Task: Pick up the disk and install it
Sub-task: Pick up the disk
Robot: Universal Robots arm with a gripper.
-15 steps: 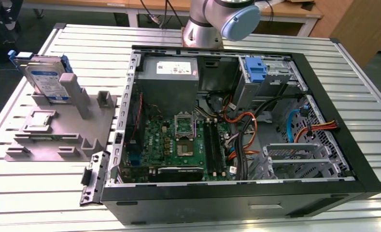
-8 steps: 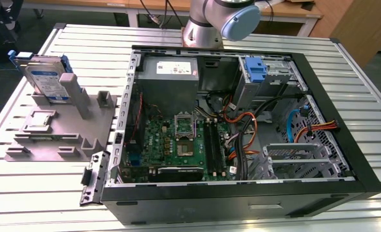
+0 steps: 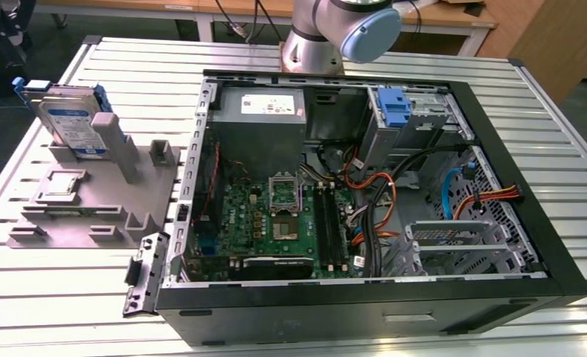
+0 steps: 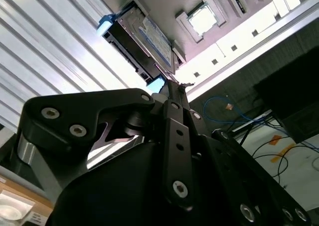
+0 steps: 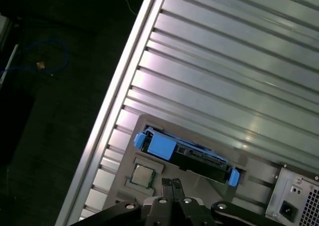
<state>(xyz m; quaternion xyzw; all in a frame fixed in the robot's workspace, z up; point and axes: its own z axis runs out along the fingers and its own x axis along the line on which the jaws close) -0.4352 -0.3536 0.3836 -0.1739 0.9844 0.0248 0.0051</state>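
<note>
The disk (image 3: 75, 123) stands on edge in a grey holder block (image 3: 85, 201) on the table at the exterior view's left, its white-and-blue label facing out and its blue carrier around it. In the first wrist view I look down on the disk (image 5: 187, 153) from well above, its blue carrier ends showing. My gripper (image 5: 172, 183) hangs high over the holder, shut with nothing between the fingers. The second wrist view shows the gripper (image 4: 174, 86) with its tips pressed together, and the disk (image 4: 144, 41) beyond them.
An open computer case (image 3: 373, 193) lies in the middle of the slatted table, with a power supply (image 3: 263, 108), a motherboard, cables, a blue carrier in a bay (image 3: 397, 108) and a metal drive cage (image 3: 462, 245). A processor chip (image 5: 143, 175) sits on the holder. The arm's base (image 3: 343, 30) stands behind the case.
</note>
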